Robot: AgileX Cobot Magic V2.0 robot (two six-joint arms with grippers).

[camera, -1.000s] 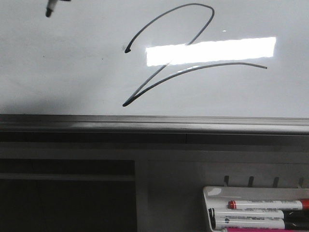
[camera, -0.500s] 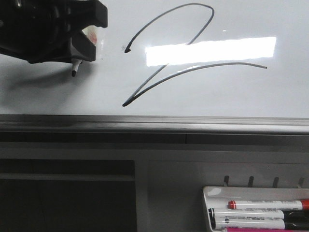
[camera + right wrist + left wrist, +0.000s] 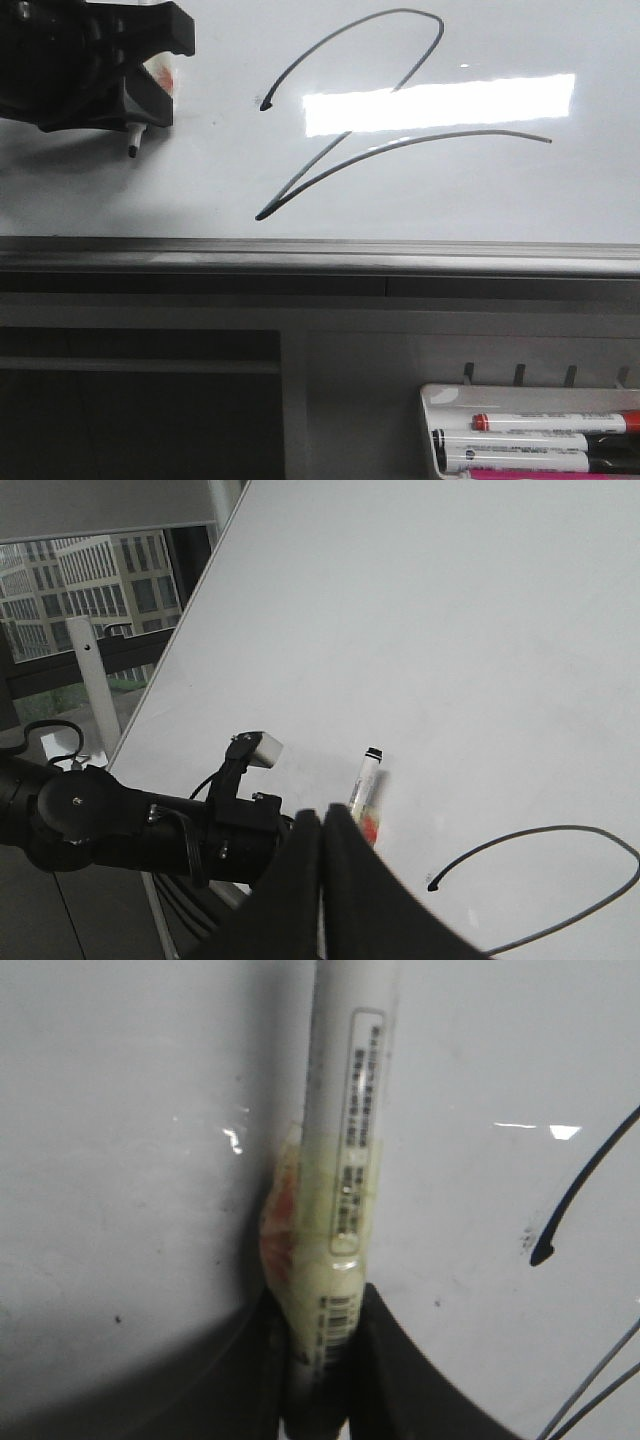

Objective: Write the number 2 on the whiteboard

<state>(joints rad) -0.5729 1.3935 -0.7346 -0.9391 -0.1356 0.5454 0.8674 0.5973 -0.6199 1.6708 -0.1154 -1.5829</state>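
Left arm raised, right gripper closed

Left gripper (image 3: 135, 105) clamps a marker (image 3: 345, 1160); right gripper (image 3: 322, 880) holds its fingers pressed together, empty.

grey ledge (image 3: 300, 255) below whiteboard (image 3: 120, 200), white tray (image 3: 440, 400) holding markers (image 3: 550, 422)

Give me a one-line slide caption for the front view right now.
Finished number 2 on the whiteboard; left hand, gripping the marker, is off to its left.

white tray (image 3: 432, 420) holds red-capped marker (image 3: 555, 423), three others.
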